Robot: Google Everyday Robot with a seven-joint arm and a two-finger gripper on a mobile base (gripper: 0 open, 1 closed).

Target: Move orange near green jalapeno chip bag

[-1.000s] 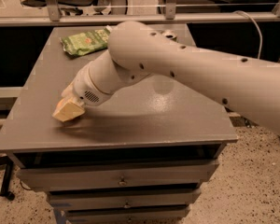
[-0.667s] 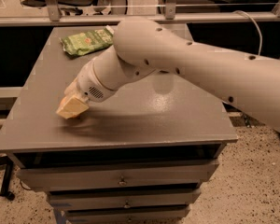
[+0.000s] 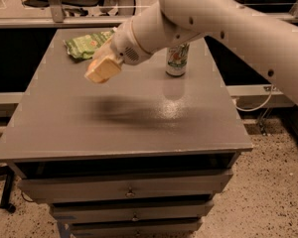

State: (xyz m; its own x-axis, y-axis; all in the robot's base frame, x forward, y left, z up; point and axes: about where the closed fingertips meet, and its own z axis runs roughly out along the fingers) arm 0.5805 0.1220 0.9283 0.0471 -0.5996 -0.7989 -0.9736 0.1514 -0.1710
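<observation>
The green jalapeno chip bag (image 3: 87, 44) lies flat at the far left of the grey table (image 3: 124, 128). My gripper (image 3: 102, 70) hangs above the table's left middle, just in front of and to the right of the bag, at the end of the big white arm (image 3: 198, 14) that reaches in from the upper right. The orange shows partly between the gripper's fingers.
A green-and-white soda can (image 3: 177, 58) stands at the back right of the table, partly behind the arm. The table has drawers (image 3: 129, 190) below its front edge. Chairs and a rail stand behind the table.
The gripper has risen off the table and moved back toward the chip bag. The arm has lifted, so the soda can now shows.
</observation>
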